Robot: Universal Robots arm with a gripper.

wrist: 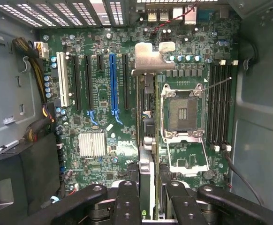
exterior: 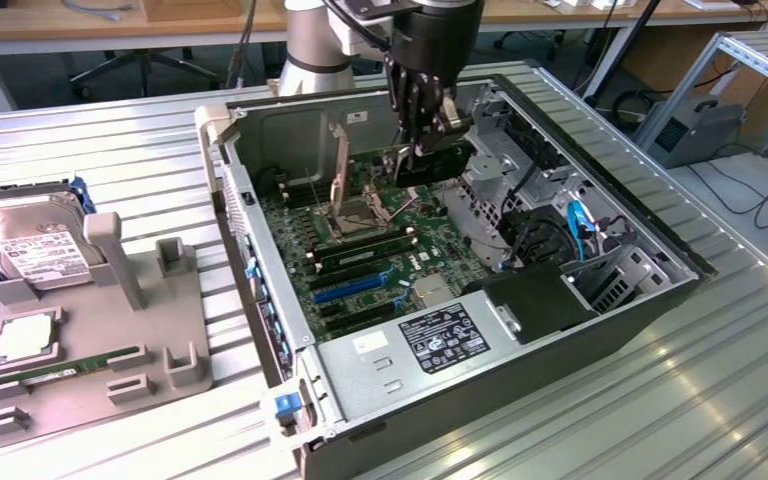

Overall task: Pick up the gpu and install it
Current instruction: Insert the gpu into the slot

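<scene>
fingers (wrist: 127, 201) clamped on gpu (wrist: 146, 154), over motherboard (wrist: 99, 108), inside case (exterior: 584, 350)

The gpu (wrist: 150, 58) stands above the motherboard (wrist: 99, 117), inside the case (exterior: 518, 410); hard drive (exterior: 31, 245) outside.

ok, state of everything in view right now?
end effector: shut on graphics card
graphics card: held edge-on over motherboard, not seated
computer case: side open
processor socket: open, empty
blue slot: empty
hard drive: standing in holder, outside case

Robotics lab, slatted metal bench (exterior: 91, 140), wooden desks (exterior: 37, 25)
</scene>
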